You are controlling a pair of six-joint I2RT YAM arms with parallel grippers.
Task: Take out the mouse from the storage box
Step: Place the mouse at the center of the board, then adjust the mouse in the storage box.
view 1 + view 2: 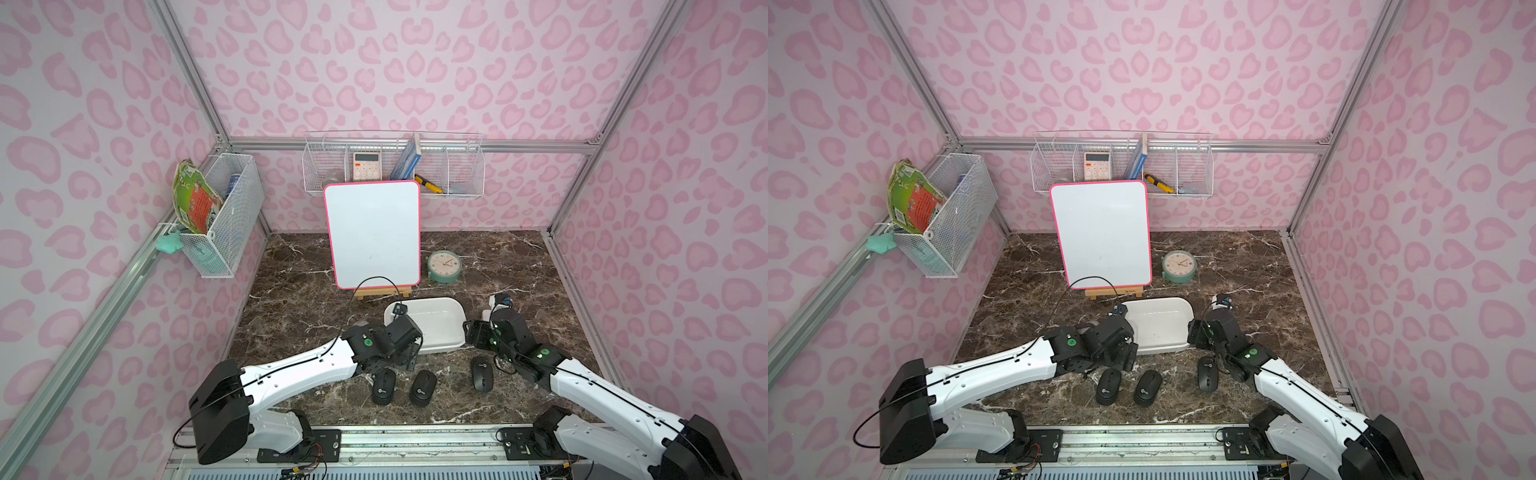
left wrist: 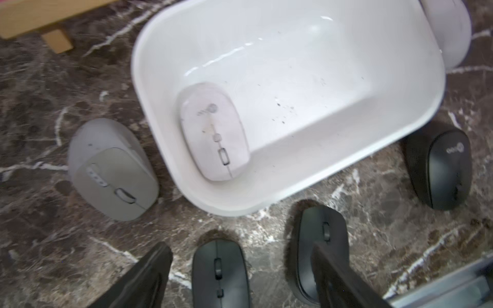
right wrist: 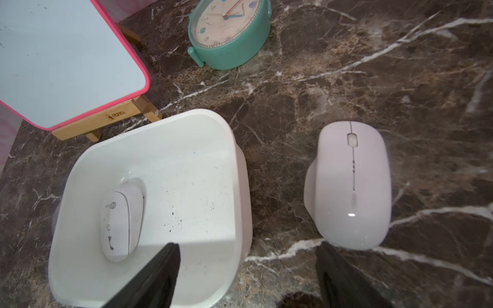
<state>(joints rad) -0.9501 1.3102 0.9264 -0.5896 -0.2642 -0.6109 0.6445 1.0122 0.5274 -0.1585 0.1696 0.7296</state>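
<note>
Top pair high, wrist cams near box (image 2: 320,80)

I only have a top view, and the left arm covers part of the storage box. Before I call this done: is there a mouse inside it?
Observer: Yes. The left wrist view shows one white mouse lying in the storage box, close against the wall near a corner.
Operator: Is the left gripper carrying anything right now?
Observer: No. In its wrist view the left gripper is open and holds nothing. A black mouse lies on the table below it, outside the box.
</note>
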